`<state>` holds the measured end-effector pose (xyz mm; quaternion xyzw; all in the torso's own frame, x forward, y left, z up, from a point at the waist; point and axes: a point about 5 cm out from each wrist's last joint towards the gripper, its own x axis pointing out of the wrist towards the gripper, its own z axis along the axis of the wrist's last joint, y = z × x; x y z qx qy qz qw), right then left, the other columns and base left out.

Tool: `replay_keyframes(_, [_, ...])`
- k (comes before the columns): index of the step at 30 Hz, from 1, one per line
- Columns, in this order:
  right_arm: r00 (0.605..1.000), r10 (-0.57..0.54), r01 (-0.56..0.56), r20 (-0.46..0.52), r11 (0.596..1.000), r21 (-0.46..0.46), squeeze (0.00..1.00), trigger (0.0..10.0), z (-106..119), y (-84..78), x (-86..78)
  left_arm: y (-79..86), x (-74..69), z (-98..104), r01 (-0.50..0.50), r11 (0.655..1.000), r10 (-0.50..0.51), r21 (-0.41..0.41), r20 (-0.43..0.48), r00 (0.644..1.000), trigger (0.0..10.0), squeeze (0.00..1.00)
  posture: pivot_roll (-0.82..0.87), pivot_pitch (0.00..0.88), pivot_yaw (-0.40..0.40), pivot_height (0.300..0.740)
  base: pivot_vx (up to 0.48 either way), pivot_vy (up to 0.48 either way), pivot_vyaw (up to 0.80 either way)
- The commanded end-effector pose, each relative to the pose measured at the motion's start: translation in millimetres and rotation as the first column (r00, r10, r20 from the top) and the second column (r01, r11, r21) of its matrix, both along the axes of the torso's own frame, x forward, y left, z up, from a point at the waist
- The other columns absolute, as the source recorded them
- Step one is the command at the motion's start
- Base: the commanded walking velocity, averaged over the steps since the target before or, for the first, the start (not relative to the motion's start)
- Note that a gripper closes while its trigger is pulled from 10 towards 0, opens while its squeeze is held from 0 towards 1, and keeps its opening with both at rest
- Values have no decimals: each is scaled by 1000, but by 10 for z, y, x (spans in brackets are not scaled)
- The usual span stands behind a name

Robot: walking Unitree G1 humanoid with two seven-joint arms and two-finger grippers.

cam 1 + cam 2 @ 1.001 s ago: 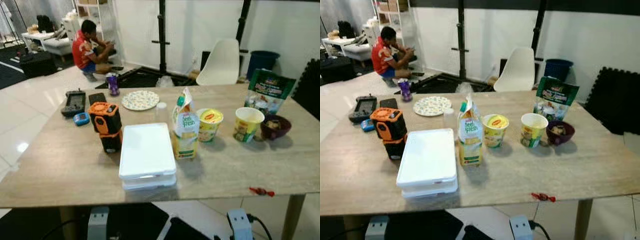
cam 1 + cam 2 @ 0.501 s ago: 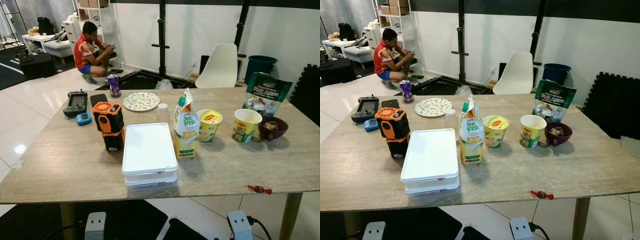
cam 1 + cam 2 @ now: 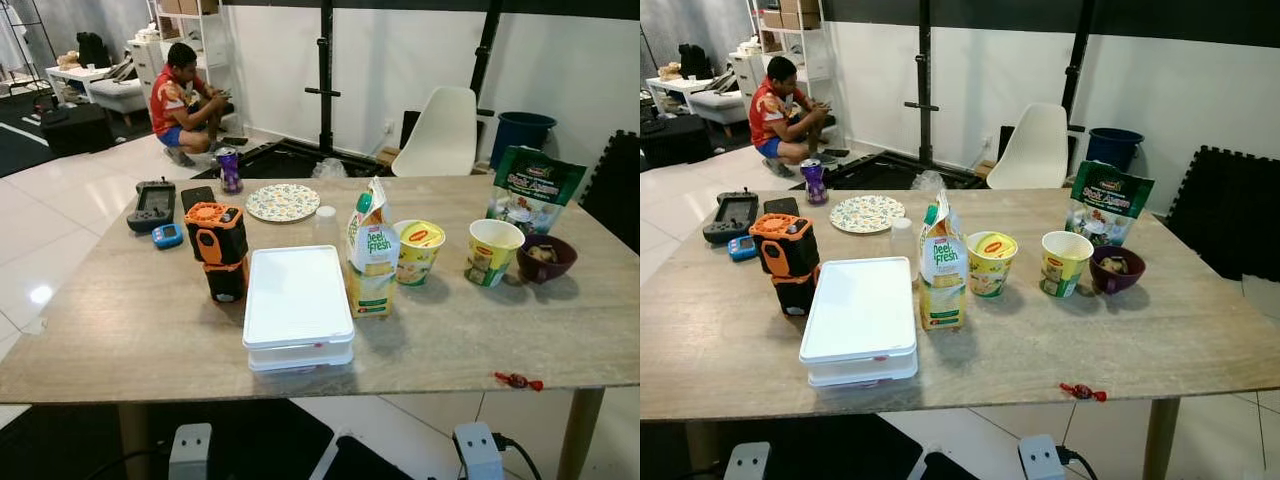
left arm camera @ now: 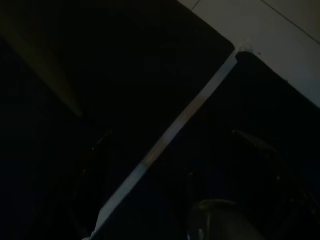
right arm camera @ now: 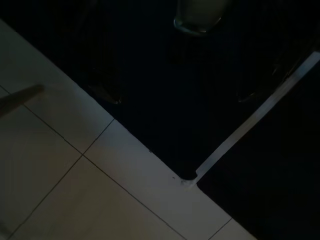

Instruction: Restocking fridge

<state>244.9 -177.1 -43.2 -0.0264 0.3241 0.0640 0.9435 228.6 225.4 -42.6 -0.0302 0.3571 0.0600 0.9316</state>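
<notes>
Nothing moved: upright juice carton (image 3: 371, 252) spout faces away; tool states unclear.

white box (image 3: 298, 306) | orange-black tool (image 3: 217, 245) | maroon bowl (image 3: 545, 257) | floral plate (image 3: 282, 202)

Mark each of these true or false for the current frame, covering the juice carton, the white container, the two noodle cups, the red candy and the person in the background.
1. The juice carton stands upright beside the white lidded container. True.
2. The two noodle cups are stacked one inside the other. False: they stand apart, side by side on the table.
3. The red-wrapped candy lies near the table's front edge. True.
4. The white lidded container has its lid off. False: the lid is on.
5. A person crouches on the floor beyond the table. True.
6. The patterned plate holds the purple bowl. False: the bowl sits far from it, by the green pouch.
</notes>
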Motion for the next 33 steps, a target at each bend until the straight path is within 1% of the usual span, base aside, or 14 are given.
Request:
replay_keyframes(1, [1000,-4,4,-25,1000,-12,0,10000,-33,-48,-48,-27,-50,-44,-7,1000,7,-22,-23,1000,10000,0,48,108,8,734,0,-480,0])
replay_keyframes(10, [1000,-3,2,-22,1000,-13,0,10000,-25,-48,-35,-33,-33,-32,-4,1000,4,-21,-20,1000,10000,0,48,108,8,734,0,-480,0])
replay_keyframes(28, [1000,-2,1,-23,1000,-12,0,10000,-22,-50,-32,-12,-66,-50,-13,1000,13,-10,-33,999,10000,0,47,109,8,734,0,0,0])
replay_keyframes(31, [1000,16,-16,-17,1000,-13,0,10000,-10,-47,-18,0,-89,-62,-9,1000,9,-2,-40,999,10000,0,47,109,8,734,0,0,0])
replay_keyframes(32, [998,67,-68,-18,997,-26,0,10000,4,-54,-7,13,-110,-71,-8,1000,8,1,-44,999,10000,0,48,108,11,734,0,0,0])
replay_keyframes(33, [998,67,-68,-18,997,-26,0,10000,4,-54,-7,13,-110,-71,-8,1000,8,1,-44,999,10000,0,48,108,11,734,0,0,0])
